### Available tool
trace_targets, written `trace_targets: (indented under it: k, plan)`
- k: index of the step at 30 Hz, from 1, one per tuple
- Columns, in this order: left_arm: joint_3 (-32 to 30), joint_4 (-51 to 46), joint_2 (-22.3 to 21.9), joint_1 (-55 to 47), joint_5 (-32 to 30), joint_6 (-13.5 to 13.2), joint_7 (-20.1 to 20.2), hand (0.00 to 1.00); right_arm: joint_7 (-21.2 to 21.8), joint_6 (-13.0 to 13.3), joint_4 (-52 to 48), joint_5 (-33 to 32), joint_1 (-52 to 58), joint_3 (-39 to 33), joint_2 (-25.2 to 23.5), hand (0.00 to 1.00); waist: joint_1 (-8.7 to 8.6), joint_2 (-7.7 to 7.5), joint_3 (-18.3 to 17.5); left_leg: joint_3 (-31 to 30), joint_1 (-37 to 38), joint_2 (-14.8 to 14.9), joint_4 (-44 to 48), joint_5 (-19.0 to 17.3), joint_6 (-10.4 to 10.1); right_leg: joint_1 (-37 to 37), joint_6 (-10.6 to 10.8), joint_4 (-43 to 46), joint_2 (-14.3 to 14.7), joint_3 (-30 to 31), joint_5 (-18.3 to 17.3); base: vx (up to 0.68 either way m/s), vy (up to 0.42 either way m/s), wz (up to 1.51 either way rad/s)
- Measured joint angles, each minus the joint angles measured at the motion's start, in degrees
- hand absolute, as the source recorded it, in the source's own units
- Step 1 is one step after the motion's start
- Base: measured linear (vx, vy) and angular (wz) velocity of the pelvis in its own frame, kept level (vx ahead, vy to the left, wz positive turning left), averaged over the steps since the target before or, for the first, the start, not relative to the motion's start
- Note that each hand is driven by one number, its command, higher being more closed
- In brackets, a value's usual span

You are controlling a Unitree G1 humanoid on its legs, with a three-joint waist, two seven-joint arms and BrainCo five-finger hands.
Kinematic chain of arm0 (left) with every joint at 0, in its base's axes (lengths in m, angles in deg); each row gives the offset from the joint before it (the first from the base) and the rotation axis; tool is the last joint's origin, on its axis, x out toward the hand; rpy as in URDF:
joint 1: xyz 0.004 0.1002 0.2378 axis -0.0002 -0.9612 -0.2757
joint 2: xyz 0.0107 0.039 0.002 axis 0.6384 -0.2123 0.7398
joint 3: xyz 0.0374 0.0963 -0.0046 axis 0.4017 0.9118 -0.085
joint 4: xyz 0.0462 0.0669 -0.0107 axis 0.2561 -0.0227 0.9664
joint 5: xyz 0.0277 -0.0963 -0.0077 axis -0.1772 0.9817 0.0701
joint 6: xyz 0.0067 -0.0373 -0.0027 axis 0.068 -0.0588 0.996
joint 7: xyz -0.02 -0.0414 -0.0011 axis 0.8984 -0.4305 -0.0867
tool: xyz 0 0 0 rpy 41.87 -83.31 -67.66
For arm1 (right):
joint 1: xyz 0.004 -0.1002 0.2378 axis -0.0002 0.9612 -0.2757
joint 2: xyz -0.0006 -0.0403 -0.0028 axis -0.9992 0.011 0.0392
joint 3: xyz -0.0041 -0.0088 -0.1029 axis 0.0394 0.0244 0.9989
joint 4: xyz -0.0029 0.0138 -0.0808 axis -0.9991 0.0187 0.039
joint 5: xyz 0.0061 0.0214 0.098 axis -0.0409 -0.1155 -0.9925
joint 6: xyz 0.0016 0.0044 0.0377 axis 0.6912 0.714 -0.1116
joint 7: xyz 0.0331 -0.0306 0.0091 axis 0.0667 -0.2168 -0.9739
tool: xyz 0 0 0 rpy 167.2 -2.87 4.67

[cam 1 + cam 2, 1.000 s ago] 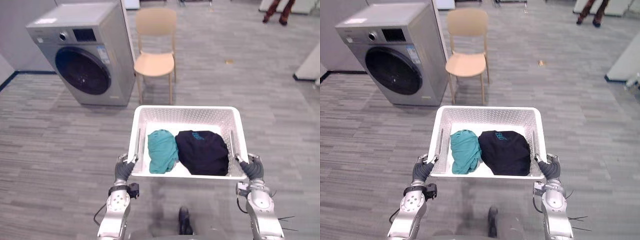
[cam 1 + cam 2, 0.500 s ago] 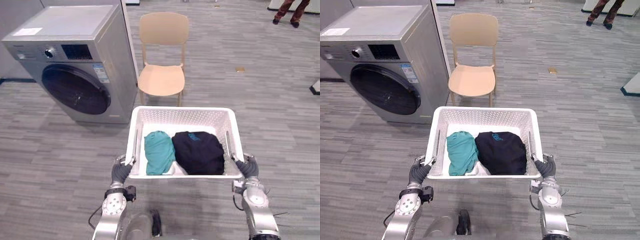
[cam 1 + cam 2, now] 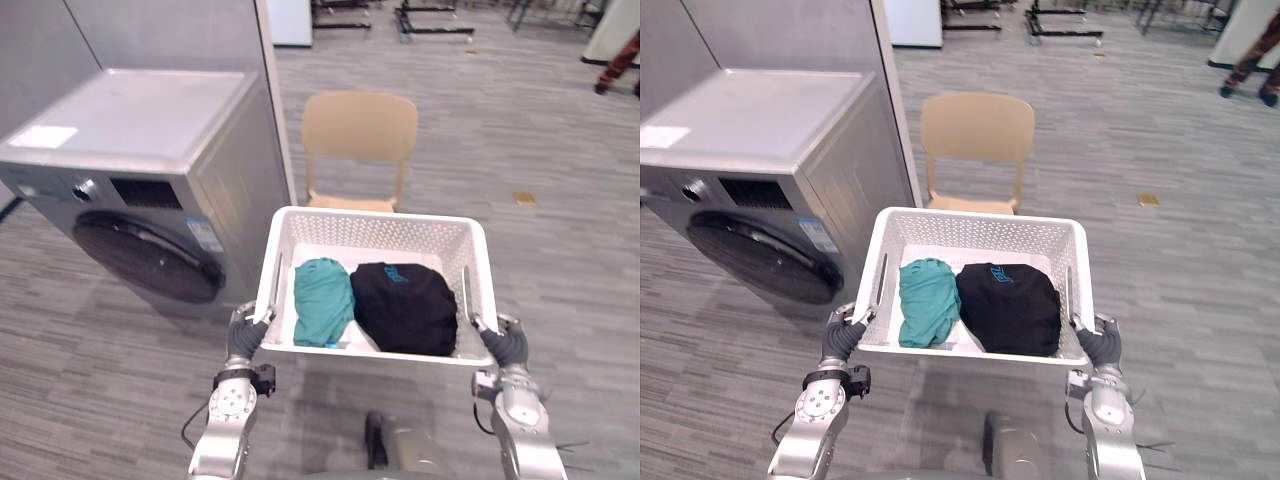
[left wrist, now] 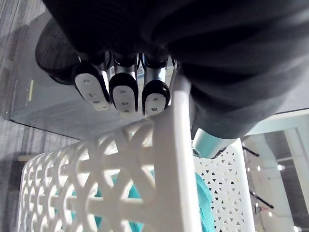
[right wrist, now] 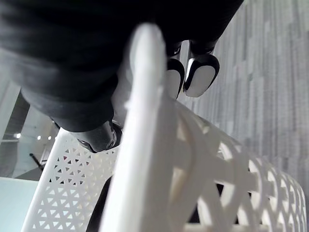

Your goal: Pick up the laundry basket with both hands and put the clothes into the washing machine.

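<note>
I carry a white perforated laundry basket [image 3: 372, 228] in front of me, off the floor. Inside lie a teal garment [image 3: 322, 299] on the left and a black garment [image 3: 405, 307] on the right. My left hand [image 3: 244, 338] is curled round the basket's left rim [image 4: 176, 145], my right hand [image 3: 506, 344] round the right rim [image 5: 140, 125]. The grey washing machine [image 3: 150, 190] stands ahead to the left, its dark round door [image 3: 148, 258] closed.
A beige chair [image 3: 358, 140] stands just behind the basket, right of the washing machine. A grey wall panel [image 3: 170, 35] rises behind the machine. A person's legs [image 3: 1252, 60] show far back right. Grey plank floor [image 3: 570, 230] lies open to the right.
The camera has moved closer to the washing machine and chair, which now loom larger. Both hands keep the same hold on the basket; the clothes have not shifted.
</note>
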Motion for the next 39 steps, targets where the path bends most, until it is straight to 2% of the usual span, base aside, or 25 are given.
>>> trace_targets:
  k: [1, 2, 4, 5, 6, 7, 8, 10, 14, 16, 19, 20, 21, 22, 24, 29, 30, 31, 35, 39]
  plan:
    - [0.00, 0.00, -0.14, -0.07, 0.25, -0.25, 0.00, 1.00, -0.01, 0.03, -0.56, -0.02, 0.21, -0.06, 0.05, 1.00, 0.14, -0.35, 0.17, 0.95, -1.30, 0.32, -3.29, -1.28, 0.15, 1.28, 0.26, -1.14, -0.32, 0.00, -0.16, 0.54, 0.028, 0.01]
    - [0.00, -0.01, -0.36, -0.03, 0.49, -0.57, 0.02, 1.00, -0.05, 0.03, -1.09, -0.02, 0.08, -0.23, 0.08, 1.00, 0.30, -0.27, 0.13, 2.13, -3.03, 0.08, -11.23, -3.31, 0.37, 3.22, 1.38, -2.31, -1.25, 0.13, -0.87, 0.45, 0.114, 0.02]
    - [0.23, 0.00, -0.60, 0.01, 0.50, -0.58, 0.09, 1.00, -0.11, 0.03, -1.01, -0.02, 0.20, -0.55, 0.15, 1.00, 0.02, -0.17, 0.11, 2.71, -3.71, -2.28, -26.87, -3.80, -0.15, 4.21, 2.79, -2.55, -3.06, 0.49, -1.71, 0.46, 0.185, -0.01]
    - [0.77, 0.09, -0.61, 0.02, 0.48, -0.61, 0.10, 1.00, -0.11, 0.09, -0.28, -0.04, 0.30, -0.87, 0.56, 1.00, -0.03, -0.01, 0.01, 0.77, -2.22, -5.79, -39.65, -1.42, -1.56, 4.55, 4.41, -2.46, -4.15, 1.21, -2.64, 0.28, 0.195, -0.12]
    - [1.17, 0.23, -0.61, -0.01, 0.45, -0.60, 0.10, 1.00, -0.11, 0.10, 0.35, -0.04, 0.35, -1.05, 1.03, 1.00, -0.03, 0.52, -0.29, -0.97, -1.27, -6.83, -45.98, 2.19, -1.47, 4.68, 5.52, -2.44, -4.22, 1.85, -3.30, 0.32, 0.256, -0.25]
    - [1.49, 1.83, 0.63, 0.56, 0.28, -0.59, 0.09, 1.00, -0.01, 0.12, 3.67, -0.05, -0.67, -1.23, 0.30, 1.00, -0.20, -0.67, -0.83, -1.51, -0.30, -8.62, -47.91, 3.89, -0.87, 5.13, 7.62, -2.55, -5.71, 3.58, -4.69, 0.31, 0.228, -0.26]
    - [1.56, 3.49, 1.25, 0.92, 0.04, -0.35, 0.09, 1.00, -0.01, 0.08, 5.21, 0.01, -0.38, -1.32, -1.03, 1.00, -0.36, -2.55, -1.41, -1.05, 0.92, -10.72, -49.07, 2.63, -0.02, 5.20, 7.76, -2.40, -7.64, 4.49, -4.58, 0.31, 0.221, -0.19]
    - [1.59, 5.34, 1.64, 1.20, -0.01, -0.23, 0.10, 1.00, -0.01, 0.08, 6.99, 0.02, 0.16, -1.36, -2.13, 1.00, -0.49, -4.42, -1.27, 1.22, 1.81, -12.21, -48.70, 0.72, 1.39, 4.38, 8.45, 0.15, -9.94, 5.90, -4.22, 0.32, 0.222, -0.25]
    - [1.89, 8.26, 3.88, 1.58, -0.68, 0.58, -0.09, 1.00, 0.02, 0.06, 13.86, 0.15, -2.26, -0.42, -2.45, 1.00, -0.70, -5.23, -1.03, 5.73, 7.40, -13.95, -51.97, -2.01, 3.71, -5.79, 13.39, 19.43, -12.71, 10.34, -1.57, 0.22, 0.247, -0.50]
    - [1.91, 10.19, 5.94, 2.96, -1.11, 0.66, -0.41, 1.00, -0.08, 0.06, 16.87, 0.20, -3.67, 0.91, -2.54, 1.00, -1.48, -5.26, -1.02, 6.45, 9.58, -14.28, -54.23, -2.23, 3.50, -9.85, 12.40, 22.78, -12.32, 10.18, -3.81, 0.09, 0.106, -0.29]
    - [1.94, 12.27, 7.62, 5.58, -1.27, 0.66, -1.52, 1.00, -0.62, 0.06, 18.59, 0.66, -4.94, 2.65, -2.09, 1.00, -2.76, -5.63, -0.62, 6.48, 9.61, -14.54, -55.05, -2.53, 2.95, -14.32, 12.04, 17.00, -10.38, 9.05, -4.86, 0.09, 0.004, 0.03]
    - [2.11, 13.06, 8.60, 7.19, -1.80, 0.66, -1.56, 1.00, -1.08, 0.06, 18.61, 0.80, -5.70, 3.23, -1.76, 1.00, -3.22, -6.92, -0.30, 6.26, 8.51, -15.70, -54.32, -2.70, 2.66, -15.12, 9.66, 10.59, -10.02, 9.35, -1.73, 0.12, -0.100, 0.34]
    - [2.20, 15.03, 8.15, 10.20, -1.92, 0.61, -1.91, 1.00, -1.93, 0.22, 19.70, 1.14, -7.75, 3.59, -0.85, 1.00, -3.73, -7.03, 0.95, 4.63, 6.27, -16.12, -52.39, -3.37, 2.13, -16.23, 8.30, 8.75, -10.49, 8.88, 0.44, 0.09, -0.095, 0.35]
    - [2.23, 15.90, 7.64, 11.91, -1.92, 0.61, -2.23, 1.00, -2.19, 0.23, 20.96, 1.13, -9.56, 3.60, 0.23, 1.00, -3.72, -6.30, 1.95, 4.34, 5.09, -15.51, -51.71, -3.40, 2.06, -16.52, 7.96, 7.97, -9.93, 8.41, 1.16, 0.05, -0.078, 0.24]
    - [2.46, 18.75, 7.67, 19.84, -1.83, 0.58, -3.56, 1.00, -3.30, 0.17, 24.36, 1.10, -17.81, 3.54, 3.32, 1.00, -3.38, -4.38, 5.87, 3.54, -1.98, -13.68, -49.89, -2.94, 1.49, -20.93, 7.04, 4.99, -8.27, 7.09, 4.12, -0.03, -0.055, 0.02]
    - [1.45, 28.91, 8.95, 40.13, 0.82, 0.60, -7.94, 1.00, -8.07, -0.33, 26.96, 0.46, -35.14, 1.41, 5.11, 1.00, -2.88, -4.74, 14.10, 3.05, -14.31, -12.69, -49.24, 0.50, 1.63, -31.21, 6.23, 2.14, -7.50, 5.99, 9.49, -0.09, -0.045, 0.08]
    - [1.36, 29.62, 9.00, 42.22, 1.40, 0.60, -8.58, 0.00, -8.85, -0.69, 27.02, 0.05, -36.93, 1.25, 5.40, 1.00, -2.77, -4.71, 14.90, 3.06, -15.30, -12.64, -48.75, 0.57, 1.69, -31.98, 6.26, 2.13, -7.52, 5.99, 9.68, -0.07, 0.010, -0.02]
    - [0.79, 30.26, 9.01, 46.10, 2.84, 0.59, -10.16, 0.00, -10.26, -0.77, 26.99, -0.50, -40.21, 0.87, 5.75, 0.00, -2.55, -4.63, 15.77, 3.12, -17.39, -12.50, -48.14, 0.79, 1.85, -33.75, 6.23, 1.88, -7.48, 6.01, 10.64, -0.05, 0.039, -0.05]
    - [-1.59, 34.12, 9.91, 57.32, 5.41, -0.06, -12.91, 0.00, -13.72, -0.74, 26.84, -2.93, -48.83, 0.83, 6.18, 0.00, -2.05, -4.57, 16.00, 3.14, -23.40, -11.80, -46.77, 1.36, 1.87, -37.31, 6.12, -1.67, -6.94, 5.73, 13.49, -0.02, 0.037, -0.04]
    - [-2.13, 34.04, 9.77, 58.96, 5.89, -1.06, -13.73, 0.00, -14.18, -0.71, 26.74, -3.30, -52.37, 0.97, 6.13, 0.00, -1.61, -4.15, 16.36, 3.18, -24.93, -11.60, -46.02, 1.35, 1.87, -38.31, 6.10, -1.67, -6.90, 5.62, 13.63, 0.00, 0.000, 0.00]
